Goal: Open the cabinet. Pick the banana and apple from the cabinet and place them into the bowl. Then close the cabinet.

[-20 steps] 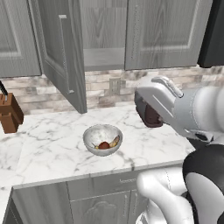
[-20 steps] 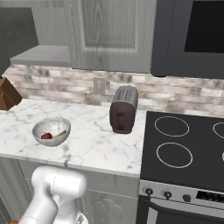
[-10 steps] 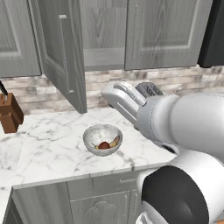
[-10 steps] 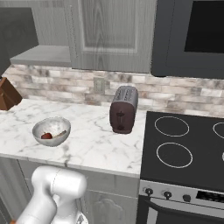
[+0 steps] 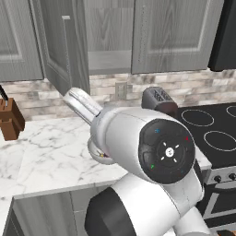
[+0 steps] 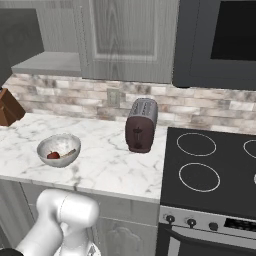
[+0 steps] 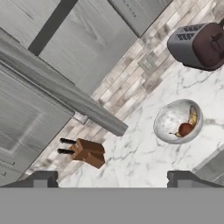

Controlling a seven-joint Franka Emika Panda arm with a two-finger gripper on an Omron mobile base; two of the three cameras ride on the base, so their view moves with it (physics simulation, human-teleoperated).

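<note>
Since half a second ago my arm has swung further across the left base view, so its white wrist now hides most of the bowl (image 5: 94,150) there, while the right base view is unchanged. On the marble counter (image 6: 100,160) the bowl (image 6: 59,149) holds the apple (image 6: 53,155) and the banana (image 6: 68,152); the hand view shows both fruits lying in it, the apple (image 7: 186,129) below the banana (image 7: 192,116). The gripper (image 7: 111,177) carries nothing, its two dark tips standing wide apart at the bottom of the hand view. The cabinet (image 5: 110,34) is not yet closed: its left door (image 5: 62,46) stands swung out, and the hand view sees that door (image 7: 65,94) edge-on. I judge opening and both placements done, with only the closing left. Toaster (image 6: 141,125) and knife block (image 7: 87,152) stand apart from the bowl.
</note>
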